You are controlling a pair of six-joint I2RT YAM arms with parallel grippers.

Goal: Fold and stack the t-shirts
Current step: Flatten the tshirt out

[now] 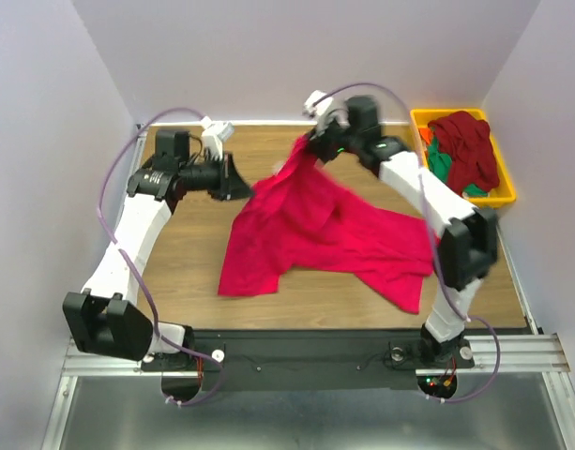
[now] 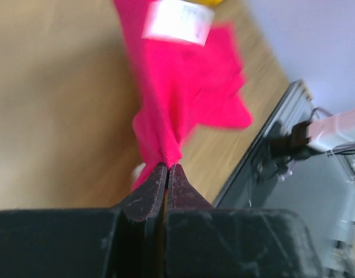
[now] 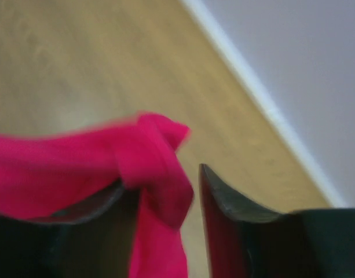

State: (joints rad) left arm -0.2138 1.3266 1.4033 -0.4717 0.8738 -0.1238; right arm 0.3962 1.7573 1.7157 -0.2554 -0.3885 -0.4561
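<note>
The pink shirt (image 1: pixel 315 234) lies rumpled across the table (image 1: pixel 184 272), with its near hem flat on the wood. The left gripper (image 2: pixel 167 168) is pinched tight on the shirt's left edge. Farther back, the right gripper (image 3: pixel 164 178) has its jaws apart, and a raised fold of the shirt drapes over one finger (image 3: pixel 79 214). At far right, the tray (image 1: pixel 506 200) holds a maroon shirt (image 1: pixel 470 145) lying over a green shirt (image 1: pixel 439 167).
</note>
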